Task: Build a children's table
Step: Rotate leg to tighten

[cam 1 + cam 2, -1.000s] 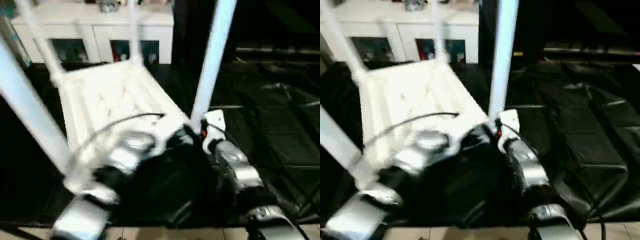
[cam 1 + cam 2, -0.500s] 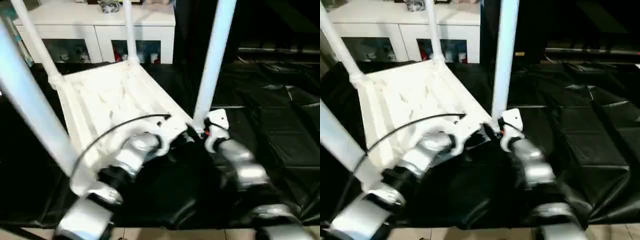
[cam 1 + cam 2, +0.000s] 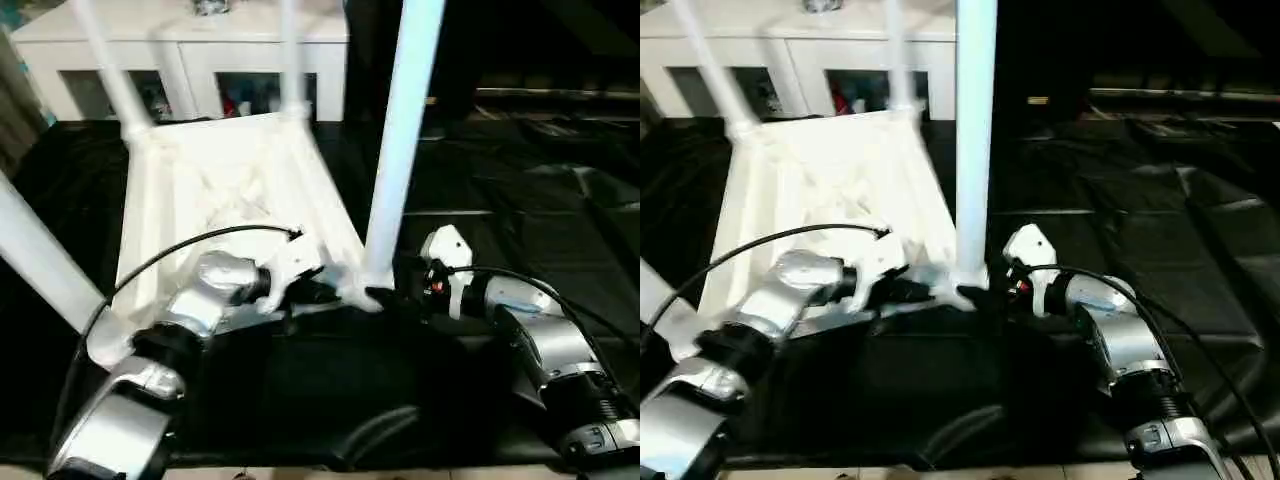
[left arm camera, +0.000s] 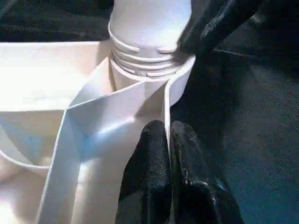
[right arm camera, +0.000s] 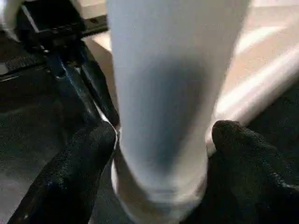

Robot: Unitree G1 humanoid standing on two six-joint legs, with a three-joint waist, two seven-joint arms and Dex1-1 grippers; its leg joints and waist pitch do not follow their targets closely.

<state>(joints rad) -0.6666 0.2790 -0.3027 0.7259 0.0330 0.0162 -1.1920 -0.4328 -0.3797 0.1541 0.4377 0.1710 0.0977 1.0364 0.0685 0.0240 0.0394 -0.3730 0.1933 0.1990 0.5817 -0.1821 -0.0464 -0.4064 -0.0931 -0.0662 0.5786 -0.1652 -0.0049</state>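
black sheeting point(image 3: 560, 300) covers the floor, with a white cabinet point(image 3: 200, 45) with glass doors at the back. on the sheeting, in front of the cabinet, lies the children's table point(image 3: 225, 200), upside down, its ribbed underside facing up. four white legs stand up from its corner sockets: one at the near left corner point(image 3: 40, 260), two at the far corners beside the cabinet point(image 3: 105, 60) point(image 3: 290, 55), and the nearest right leg point(image 3: 400, 140) rising tall out of the near right corner.

the left gripper point(image 4: 167, 140) sits just left of that near right leg, its two black fingers pressed together and pinching the thin rim of the tabletop beside the socket point(image 4: 149, 60). a black cable arcs over its silver forearm point(image 3: 205, 300).

the right gripper point(image 5: 161, 135) sits just right of the same leg, at its base. its fingers point(image 5: 88, 154) are spread wide on either side of the leg point(image 5: 163, 93), close against it.
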